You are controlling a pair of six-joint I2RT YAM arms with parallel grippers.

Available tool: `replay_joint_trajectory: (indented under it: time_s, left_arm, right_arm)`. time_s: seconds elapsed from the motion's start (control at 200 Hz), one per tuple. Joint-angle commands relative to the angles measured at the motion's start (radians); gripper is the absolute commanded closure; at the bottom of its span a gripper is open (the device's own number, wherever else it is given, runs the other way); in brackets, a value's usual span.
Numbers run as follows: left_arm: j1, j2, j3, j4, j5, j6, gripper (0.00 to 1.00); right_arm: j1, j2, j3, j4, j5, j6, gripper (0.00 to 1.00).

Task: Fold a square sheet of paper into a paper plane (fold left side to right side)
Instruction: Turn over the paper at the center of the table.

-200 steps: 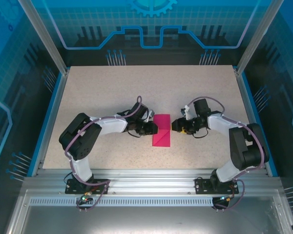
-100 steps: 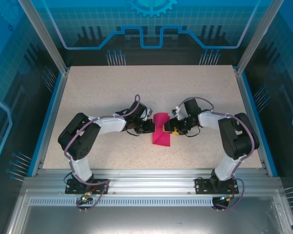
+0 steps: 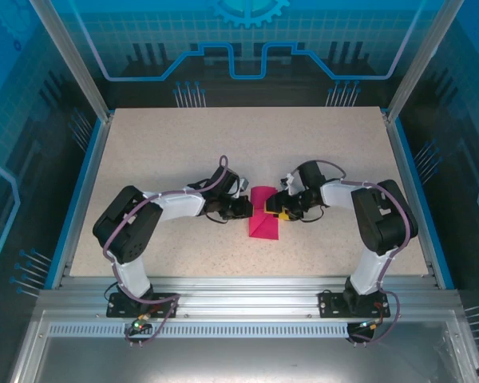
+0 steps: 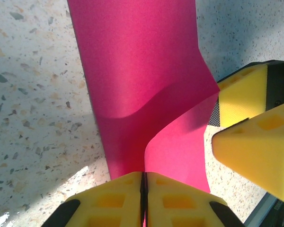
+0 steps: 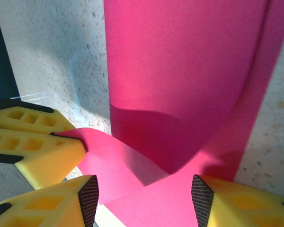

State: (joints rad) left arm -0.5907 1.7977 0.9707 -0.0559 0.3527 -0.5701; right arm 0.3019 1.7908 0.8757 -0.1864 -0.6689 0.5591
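Paper sheet (image 4: 132,56) pinched by left gripper (image 4: 143,177), right gripper (image 5: 144,194) straddling lifted edge

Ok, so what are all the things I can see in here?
pink paper: one, magenta-pink, middle of the table, partly lifted between the hands.
table: one, speckled beige, under everything.
walls: several, see-through blue, around the table.
metal rail: one, silver, near edge.
left arm: one, white and black, reaching in from the left.
right arm: one, white and black, reaching in from the right.
left hand: one, yellow fingers, shut on the paper.
right hand: one, yellow fingers, open beside the paper.
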Motion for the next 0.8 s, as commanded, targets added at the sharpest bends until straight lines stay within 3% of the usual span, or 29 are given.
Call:
replay_joint_trajectory:
  time_s: [0.0, 0.32, 0.45, 0.595, 0.795]
  left_arm:
    - [0.010, -0.048, -0.026, 0.026, 0.009, 0.007, 0.87]
    - [0.009, -0.055, -0.041, 0.044, 0.018, 0.006, 0.85]
    - [0.010, -0.065, -0.043, 0.035, 0.005, 0.007, 0.78]
    - [0.019, -0.134, -0.075, 0.017, -0.041, -0.002, 0.65]
    - [0.036, -0.350, -0.159, 0.026, -0.090, -0.095, 0.36]
  right_arm:
    - [-0.008, -0.014, -0.046, 0.025, -0.030, 0.070, 0.43]
    - [0.015, 0.004, -0.006, 0.079, -0.063, 0.099, 0.53]
    - [0.024, -0.007, -0.006, 0.082, -0.069, 0.092, 0.68]
    - [0.016, -0.054, -0.019, 0.088, -0.076, 0.069, 0.88]
    - [-0.034, -0.231, -0.080, 0.204, -0.115, 0.059, 0.92]
